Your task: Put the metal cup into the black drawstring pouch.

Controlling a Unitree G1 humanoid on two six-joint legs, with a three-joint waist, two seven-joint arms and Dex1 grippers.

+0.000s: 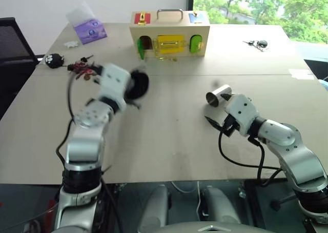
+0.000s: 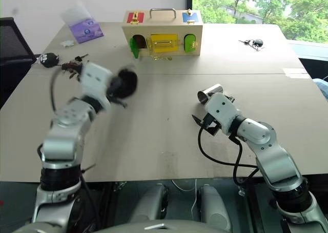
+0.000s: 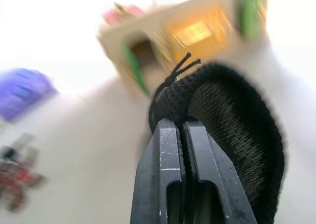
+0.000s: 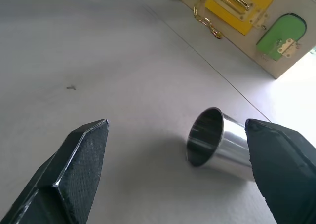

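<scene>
The black drawstring pouch [image 3: 232, 130] is clamped at its rim between the closed fingers of the left end effector [image 3: 183, 128] and is held clear of the bench [image 1: 169, 140], with its body hanging just beyond the fingertips. Gripping the rim rather than the body is judged to leave the mouth free to receive something. The metal cup [image 4: 219, 144] is lying on its side on the bench, its open mouth turned to the left, and the right end effector's fingers are spread wide with nothing between them. The cup is found just ahead of that end effector, close beside one finger [image 4: 284, 160] and not touched. A wooden latch box [image 1: 169, 34] stands well beyond both end effectors.
</scene>
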